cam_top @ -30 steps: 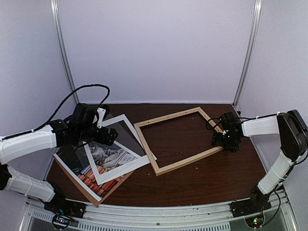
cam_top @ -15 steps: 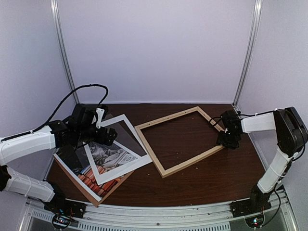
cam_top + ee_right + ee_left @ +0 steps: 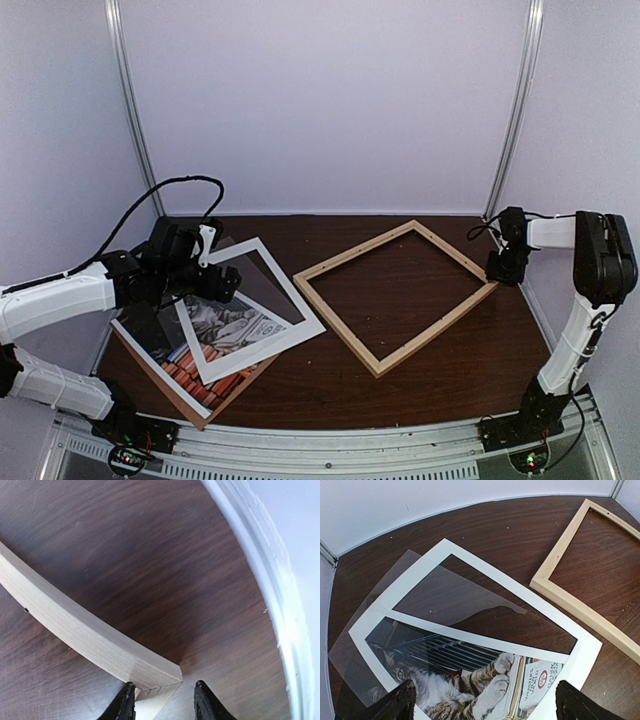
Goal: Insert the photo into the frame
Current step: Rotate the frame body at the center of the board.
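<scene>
At left of desk (image 3: 450,390), holds left gripper (image 3: 484,692) wide open above slanting photo (image 3: 225,325), nearer arm; straddles frame (image 3: 435,330) corner far right with right gripper (image 3: 162,692), grip unclear.

A: Item 1?
B: White mat border (image 3: 520,596), open ctr, lying flat at table's 9 o'clock.
A: Under it?
B: Clear sheet (image 3: 450,590), skewed; in left wrist view it sticks out past the mat at 10 o'clock. Brown backing board (image 3: 250,380) is lowest, corner out twd 7 o'clock.
A: Fixtures?
B: Dark wood-grain table (image 3: 400,390); pale walls (image 3: 320,100) on 3 sides; 2 metal posts (image 3: 130,120) at 11 & 1 o'clock.
</scene>
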You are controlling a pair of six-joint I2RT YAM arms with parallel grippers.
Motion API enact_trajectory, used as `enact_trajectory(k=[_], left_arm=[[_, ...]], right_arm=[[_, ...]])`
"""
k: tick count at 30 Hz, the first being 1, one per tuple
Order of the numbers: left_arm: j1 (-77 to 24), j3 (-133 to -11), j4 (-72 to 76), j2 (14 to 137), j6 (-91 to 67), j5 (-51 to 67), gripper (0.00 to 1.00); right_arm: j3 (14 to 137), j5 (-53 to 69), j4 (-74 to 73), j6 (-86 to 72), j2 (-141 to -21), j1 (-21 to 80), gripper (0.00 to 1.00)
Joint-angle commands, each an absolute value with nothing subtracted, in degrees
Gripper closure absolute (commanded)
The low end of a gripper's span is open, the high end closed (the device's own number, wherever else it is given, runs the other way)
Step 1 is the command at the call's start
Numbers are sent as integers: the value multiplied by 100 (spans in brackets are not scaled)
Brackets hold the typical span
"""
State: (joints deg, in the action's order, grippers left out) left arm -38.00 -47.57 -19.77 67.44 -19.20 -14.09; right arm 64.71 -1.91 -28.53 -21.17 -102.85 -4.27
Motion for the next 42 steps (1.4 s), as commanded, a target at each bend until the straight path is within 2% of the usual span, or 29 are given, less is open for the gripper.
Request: enact_trajectory(k=[1,5,11,15,26,33,42], left_arm=[[-3832,-4832,-1901,6872,-1782,-1511,2],[-3832,-4918,-1915,7003,-1778,-1514,2],[-3832,-5029,-1894,7209,-1781,-1421,2],[-3832,-5072,-1887,7314,-1824,-1339,2],[-3832,-4960,-1838,7139,-1868,-1285,2],[-3832,-4929,-1844,7119,-1898,-1272,2],[-3832,-4899,-1854,7036,-1877,-1341,2]], right_arm=[[6833,43,-3357,-1617,-10514,-737,59],[6354,999,-2812,-2100,-10088,-719,41],[5577,1007,-2335,-2805,-9368,-147,20],[5233,620,-2120,-3233,-9253,419,15],[4945,28,-1986,-3683,-9457,1096,19],[5023,-374,-2283,-3398,-9491,1084,37],[5201,-199,-2522,-2857,-9722,501,53]])
